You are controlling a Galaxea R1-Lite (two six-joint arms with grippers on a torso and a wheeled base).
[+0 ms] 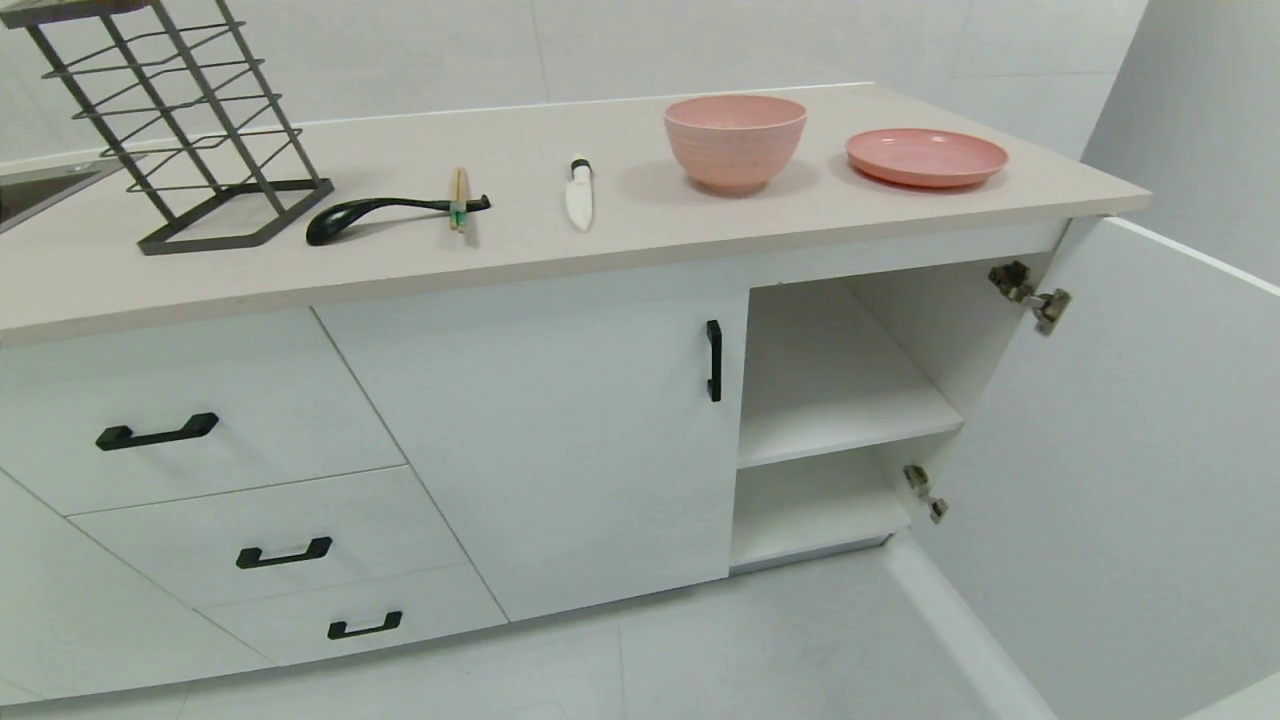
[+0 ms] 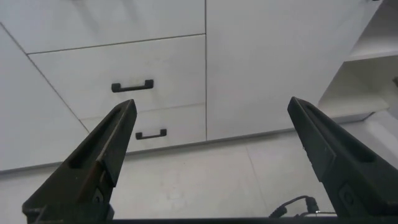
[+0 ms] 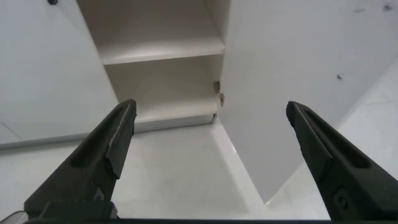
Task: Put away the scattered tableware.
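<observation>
Nearest to us, the left gripper (image 2: 208, 155) hangs low over the floor (image 1: 700, 650) with its two dark fingers spread wide apart and nothing between them; it faces the drawers (image 1: 250, 520). The right gripper (image 3: 208, 155) is likewise spread wide and bare, and faces the open cupboard. Beyond the floor we see the cabinet front: three drawers at left, a closed door (image 1: 560, 440) with a black handle (image 1: 713, 360) in the middle, and at right an open door (image 1: 1120, 470) swung toward us, baring a shelf (image 1: 840, 410). On the counter (image 1: 700, 230) above, the tableware lies in a row. From left we note a black spoon (image 1: 370, 212), chopsticks (image 1: 458, 198) lying across its handle, and a white knife (image 1: 579, 195). Farther right stand a pink bowl (image 1: 735, 140) and, just beside it, a pink plate (image 1: 926, 157). A wire rack (image 1: 190, 130) stands at far left, next to a sink (image 1: 40, 190).
</observation>
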